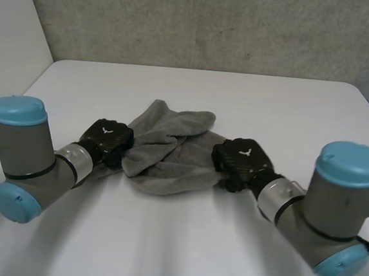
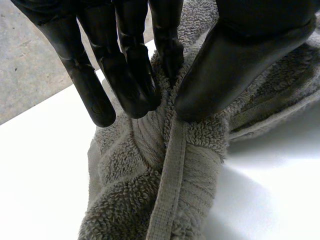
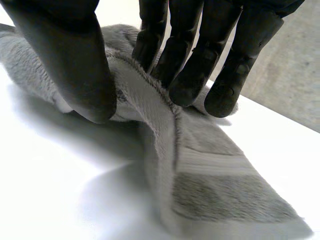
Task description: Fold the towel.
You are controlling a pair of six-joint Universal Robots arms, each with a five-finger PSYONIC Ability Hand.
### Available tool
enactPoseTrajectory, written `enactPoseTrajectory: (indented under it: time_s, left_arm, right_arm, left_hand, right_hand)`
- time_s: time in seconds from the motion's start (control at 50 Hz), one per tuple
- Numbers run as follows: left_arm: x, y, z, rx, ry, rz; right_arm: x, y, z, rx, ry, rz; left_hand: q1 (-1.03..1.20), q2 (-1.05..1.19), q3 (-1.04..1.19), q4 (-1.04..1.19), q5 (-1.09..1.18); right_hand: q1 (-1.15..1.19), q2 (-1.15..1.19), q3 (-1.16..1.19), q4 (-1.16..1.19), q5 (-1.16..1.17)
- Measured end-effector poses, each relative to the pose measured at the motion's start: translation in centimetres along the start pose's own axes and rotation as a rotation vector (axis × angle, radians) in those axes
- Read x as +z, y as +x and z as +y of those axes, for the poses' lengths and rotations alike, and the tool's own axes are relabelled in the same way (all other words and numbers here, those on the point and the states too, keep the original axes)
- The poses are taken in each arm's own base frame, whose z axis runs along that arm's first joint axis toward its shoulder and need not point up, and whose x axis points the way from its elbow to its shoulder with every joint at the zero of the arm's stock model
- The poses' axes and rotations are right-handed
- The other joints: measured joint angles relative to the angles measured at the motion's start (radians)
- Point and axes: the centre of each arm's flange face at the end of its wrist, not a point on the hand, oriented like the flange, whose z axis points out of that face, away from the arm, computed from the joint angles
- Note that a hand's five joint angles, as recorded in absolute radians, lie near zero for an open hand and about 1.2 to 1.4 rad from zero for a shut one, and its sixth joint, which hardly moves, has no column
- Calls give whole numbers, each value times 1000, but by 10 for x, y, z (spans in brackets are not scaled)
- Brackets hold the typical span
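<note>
Towel (image 1: 167, 156), grey terry cloth, lies crumpled in a heap on the white table (image 1: 195, 94), between the robot's two black hands and touching both. On one side, the left hand (image 1: 107, 139) grips a raised ridge of the cloth. In the left wrist view its fingers (image 2: 127, 75) and thumb (image 2: 235, 65) pinch the pile together just where a flat woven hem band (image 2: 170, 185) runs out from under the thumb. Between the hands the cloth is humped and overlapped on itself, with no flat panel and no clear corner. On the other side, the right hand (image 1: 243, 159) is likewise closed on the towel, its thumb (image 3: 75, 65) and fingers (image 3: 190, 65) squeezing a fold that rises between them.

Likely risks: each hand seems to hold a bunched ridge rather than a true corner, so lifting or pulling apart may spread the towel skewed or twisted. The pinches look shallow, and the thick pile could slip free under tension. Layers caught together in one pinch might drag the heap instead of opening it.
</note>
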Motion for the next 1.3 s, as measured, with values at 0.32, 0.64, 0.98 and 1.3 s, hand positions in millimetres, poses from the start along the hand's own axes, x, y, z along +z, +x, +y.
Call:
enactPoseTrajectory:
  time_s: [0.32,0.64,0.98,1.3]
  left_arm:
    - [-12,3,-3,-1,-2,0]
    - [-21,27,-12,23,21,55]
    - [-46,36,0,16,-36,75]
    - [-52,39,13,24,-26,67]
  right_arm:
    - [-7,147,-12,-39,-16,236]
    - [-13,180,1,10,-113,346]
    - [-66,129,-22,24,-172,292]
    - [-78,60,22,84,-208,135]
  left_hand:
    - [-203,-195,-218,-229,-208]
    - [-362,-349,-372,-381,-373]
    - [-820,-814,-839,-835,-843]
    - [-905,-911,-936,-937,-955]
  right_hand:
    - [0,0,0,0,0]
    - [-632,-637,-615,-621,-448]
    - [-1058,-1032,-1012,-1027,-639]
    - [-878,-841,-823,-836,-423]
